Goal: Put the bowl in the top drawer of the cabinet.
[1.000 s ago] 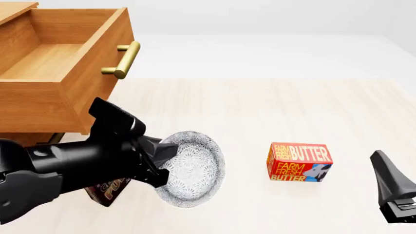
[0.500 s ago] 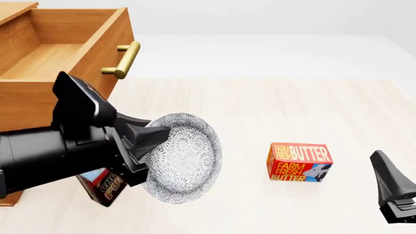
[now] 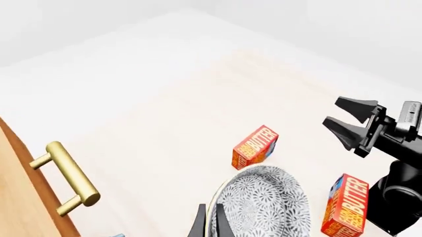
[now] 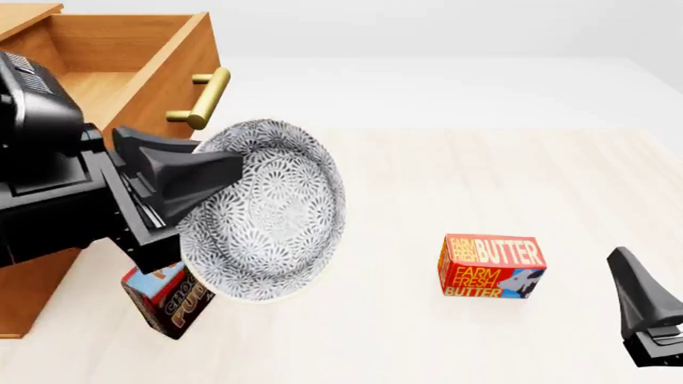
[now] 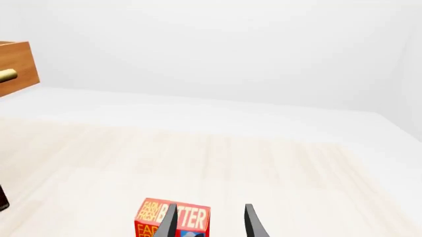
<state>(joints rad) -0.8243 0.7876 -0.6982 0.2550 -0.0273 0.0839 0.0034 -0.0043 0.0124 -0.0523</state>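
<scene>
The bowl [image 4: 272, 212], white with a fine dark floral pattern, hangs tilted on edge in the air in front of the cabinet [image 4: 24, 298]. My left gripper [image 4: 226, 171] is shut on the bowl's rim, at about the height of the drawer front. In the left wrist view the two fingertips [image 3: 198, 225] pinch the rim of the bowl [image 3: 264, 207]. The top drawer [image 4: 101, 92] stands pulled out and open at the far left, its brass handle [image 4: 203, 98] just above the bowl. My right gripper [image 4: 644, 312] rests open at the near right, holding nothing.
A red butter box [image 4: 491, 266] lies right of centre, just ahead of the right gripper [image 5: 209, 224]. A dark pudding box [image 4: 171, 300] stands under the left arm. The left wrist view shows a second butter box [image 3: 346, 205] beside the right arm.
My left arm has lifted the bowl up and to the left, from just above the table to the height of the drawer front. The right arm has not moved.
</scene>
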